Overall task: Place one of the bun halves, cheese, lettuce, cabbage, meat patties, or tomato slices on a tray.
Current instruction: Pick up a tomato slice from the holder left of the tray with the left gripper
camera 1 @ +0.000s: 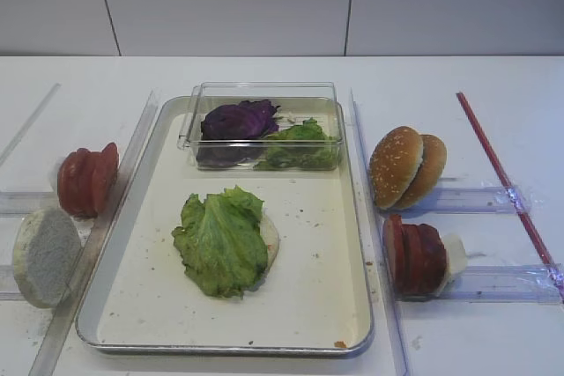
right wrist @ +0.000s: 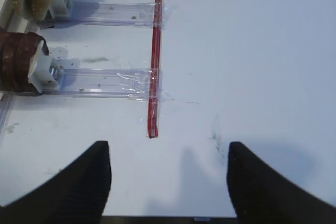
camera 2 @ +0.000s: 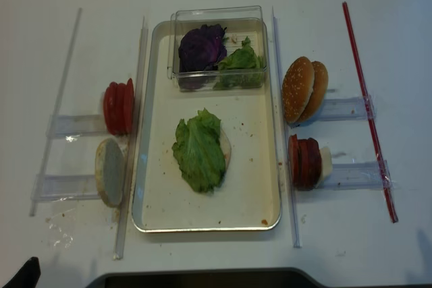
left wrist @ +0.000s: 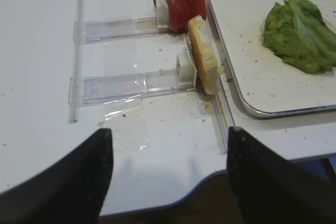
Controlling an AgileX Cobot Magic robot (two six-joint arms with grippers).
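Watching my tray (camera 1: 352, 244): lettuce (camera 1: 220, 239) lies mid-floor over a bun half (camera 1: 270, 239); its far-end box (camera 1: 264, 129) holds cabbage (camera 1: 238, 119) and greens. Both grippers (left wrist: 168, 174) (right wrist: 169, 177) hang open off-tray.

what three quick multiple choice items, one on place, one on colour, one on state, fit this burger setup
1. Where is the big lettuce leaf?
A. on the tray
B. in the clear box
C. beside the buns

2. What colour is the cabbage?
A. yellow
B. purple
C. white

3. How is the left end effector?
A. shut on a tomato slice
B. open, holding nothing
C. shut on the tray rim

Answers: 1 A, the leaf lies on the tray floor. 2 B, it shows dark purple in the clear box. 3 B, its fingers stand wide apart over bare table.
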